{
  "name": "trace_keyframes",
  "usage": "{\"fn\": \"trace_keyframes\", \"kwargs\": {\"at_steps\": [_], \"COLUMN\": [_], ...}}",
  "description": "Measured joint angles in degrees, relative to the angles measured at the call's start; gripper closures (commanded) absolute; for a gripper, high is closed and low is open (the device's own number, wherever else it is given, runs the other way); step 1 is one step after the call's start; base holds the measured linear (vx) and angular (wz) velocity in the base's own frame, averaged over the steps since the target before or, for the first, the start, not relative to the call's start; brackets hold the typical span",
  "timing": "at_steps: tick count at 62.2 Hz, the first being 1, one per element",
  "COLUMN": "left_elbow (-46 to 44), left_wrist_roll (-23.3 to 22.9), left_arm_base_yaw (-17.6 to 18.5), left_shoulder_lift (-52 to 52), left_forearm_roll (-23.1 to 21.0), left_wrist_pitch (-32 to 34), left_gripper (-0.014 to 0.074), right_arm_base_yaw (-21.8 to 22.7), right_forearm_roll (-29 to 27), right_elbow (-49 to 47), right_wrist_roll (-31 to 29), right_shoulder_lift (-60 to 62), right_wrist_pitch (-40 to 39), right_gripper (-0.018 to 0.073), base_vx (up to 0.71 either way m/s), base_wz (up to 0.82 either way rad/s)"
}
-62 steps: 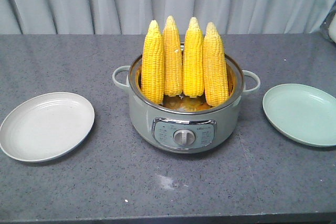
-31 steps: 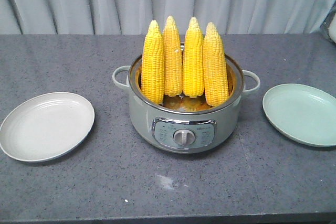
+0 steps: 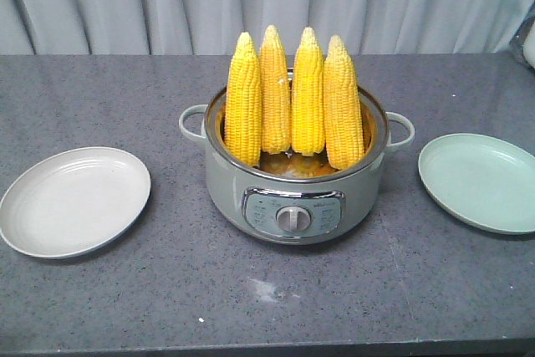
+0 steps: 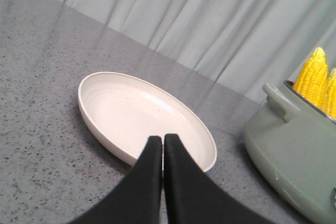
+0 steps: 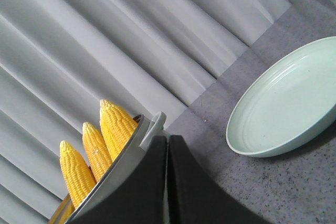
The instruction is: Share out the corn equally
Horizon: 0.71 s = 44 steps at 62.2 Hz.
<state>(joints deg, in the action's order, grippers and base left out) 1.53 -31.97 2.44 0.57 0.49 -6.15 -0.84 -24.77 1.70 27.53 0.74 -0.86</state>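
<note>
Yellow corn [image 3: 308, 98] upright in the pot [image 3: 226, 194], apart from both arms' empty, pressed-together jaws.

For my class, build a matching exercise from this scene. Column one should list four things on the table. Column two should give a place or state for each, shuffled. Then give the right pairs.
Column 1
1. white plate
2. green plate
3. corn cobs
4. dial

Column 2
A. lies empty to the right of the pot
B. sits on the pot's front panel
C. lies empty to the left of the pot
D. stand upright in the pot, tips up

Pairs: 1-C, 2-A, 3-D, 4-B
</note>
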Motion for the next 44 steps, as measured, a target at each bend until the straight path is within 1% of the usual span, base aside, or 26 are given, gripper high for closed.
{"fn": "trace_keyframes", "kwargs": {"at_steps": [2,5,10,12,16,24,36,40,44], "left_elbow": [0.0,0.0,0.0,0.0,0.0,0.0,0.0,0.0,0.0], "left_wrist_roll": [-0.83,-2.51,-5.31,-7.2,-7.71,-7.85,-7.99,-8.28,-8.29], "left_arm_base_yaw": [0.0,0.0,0.0,0.0,0.0,0.0,0.0,0.0,0.0], "left_shoulder_lift": [0.0,0.0,0.0,0.0,0.0,0.0,0.0,0.0,0.0], "left_forearm_roll": [-0.49,-3.03,-8.56,-11.97,-14.47,-15.71,-16.02,-16.4,-18.04], "left_wrist_pitch": [0.53,1.72,3.33,3.73,3.8,3.86,4.2,5.56,7.89], "left_gripper": [0.0603,0.0603,0.0603,0.0603,0.0603,0.0603,0.0603,0.0603,0.0603], "right_arm_base_yaw": [0.0,0.0,0.0,0.0,0.0,0.0,0.0,0.0,0.0], "right_forearm_roll": [-0.58,-2.13,-5.04,-7.23,-9.41,-11.47,-11.84,-11.84,-11.79], "right_elbow": [0.0,0.0,0.0,0.0,0.0,0.0,0.0,0.0,0.0], "right_wrist_roll": [0.26,1.06,2.45,2.91,3.05,3.0,2.88,2.85,2.64], "right_shoulder_lift": [0.0,0.0,0.0,0.0,0.0,0.0,0.0,0.0,0.0], "right_wrist_pitch": [-0.06,-0.06,-0.12,-0.22,-0.31,-0.55,-0.55,-0.55,-0.61], "right_gripper": [0.0561,0.0561,0.0561,0.0561,0.0561,0.0561,0.0561,0.0561,0.0561], "base_vx": [0.0,0.0,0.0,0.0,0.0,0.0,0.0,0.0,0.0], "base_wz": [0.0,0.0,0.0,0.0,0.0,0.0,0.0,0.0,0.0]}}
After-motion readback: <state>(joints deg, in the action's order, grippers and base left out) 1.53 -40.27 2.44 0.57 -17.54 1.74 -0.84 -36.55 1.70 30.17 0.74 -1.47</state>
